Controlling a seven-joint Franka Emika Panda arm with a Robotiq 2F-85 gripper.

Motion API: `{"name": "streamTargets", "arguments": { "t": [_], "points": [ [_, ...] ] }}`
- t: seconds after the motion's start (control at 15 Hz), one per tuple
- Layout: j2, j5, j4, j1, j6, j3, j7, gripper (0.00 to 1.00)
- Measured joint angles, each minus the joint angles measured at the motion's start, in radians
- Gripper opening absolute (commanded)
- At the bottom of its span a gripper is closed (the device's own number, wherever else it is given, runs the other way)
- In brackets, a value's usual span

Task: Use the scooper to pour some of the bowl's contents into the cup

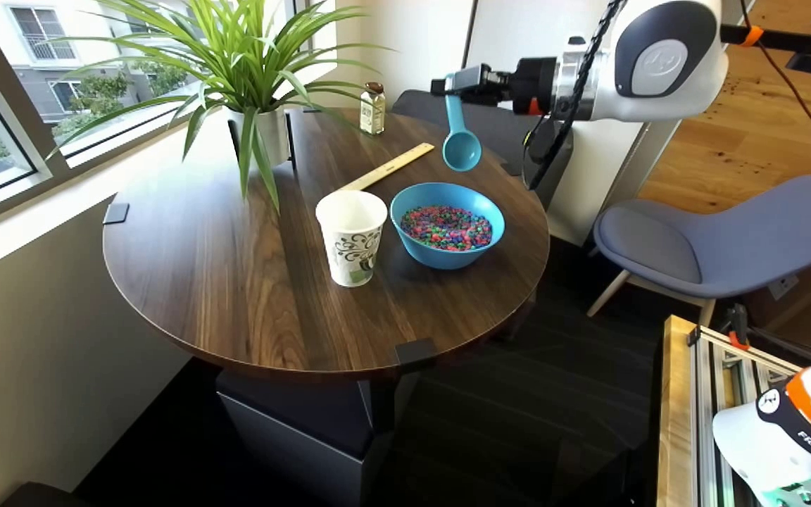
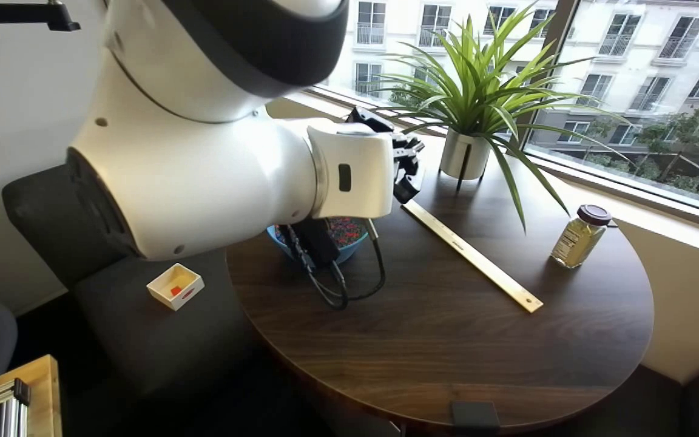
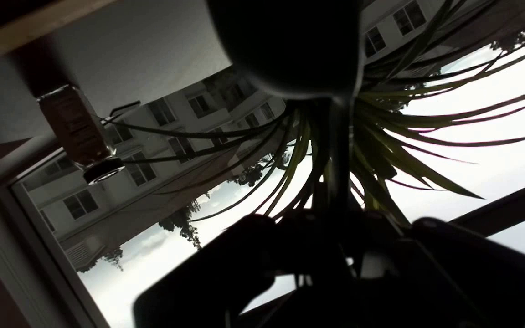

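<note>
The light-blue scooper [image 1: 461,146] hangs head down in the air above the table, beyond the bowl's far rim in an exterior view. Its open side faces that camera and shows no pieces inside. My gripper [image 1: 450,84] is shut on the top of its handle. In the wrist view the scooper [image 3: 290,50] is a dark shape rising from my gripper [image 3: 331,223]. The blue bowl [image 1: 441,255] holds small multicoloured pieces; part of it [image 2: 354,247] shows below the arm. The white cup [image 1: 353,246] stands upright beside the bowl; the arm hides it in an exterior view.
A wooden ruler [image 1: 391,167] lies on the table behind the cup and bowl. A capped glass jar [image 1: 372,109] and a potted plant [image 1: 259,141] stand farther back. A small box [image 2: 175,286] sits on the bench beside the round table [image 2: 446,346].
</note>
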State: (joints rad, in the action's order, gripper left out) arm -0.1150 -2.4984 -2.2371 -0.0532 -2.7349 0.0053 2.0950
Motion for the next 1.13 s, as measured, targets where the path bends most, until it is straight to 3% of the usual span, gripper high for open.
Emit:
{"name": "streamTargets", "arguments": {
  "t": [0.13, 0.2, 0.33, 0.8, 0.87, 1.0, 1.13],
  "points": [
    [0.027, -0.01, -0.006, 0.011, 0.0, 0.012, -0.005, 0.02],
    [0.038, -0.01, -0.006, 0.014, 0.001, 0.017, -0.011, 0.33],
    [0.051, -0.009, -0.001, 0.014, 0.002, 0.021, -0.033, 0.39],
    [0.063, -0.009, 0.018, 0.011, -0.003, 0.019, -0.099, 0.92],
    [0.057, -0.009, 0.024, 0.006, -0.003, 0.015, -0.107, 0.75],
    [0.036, -0.009, 0.033, -0.008, -0.003, 0.002, -0.123, 0.89],
    [0.019, -0.009, 0.033, -0.015, -0.003, -0.003, -0.127, 0.93]
  ]
}}
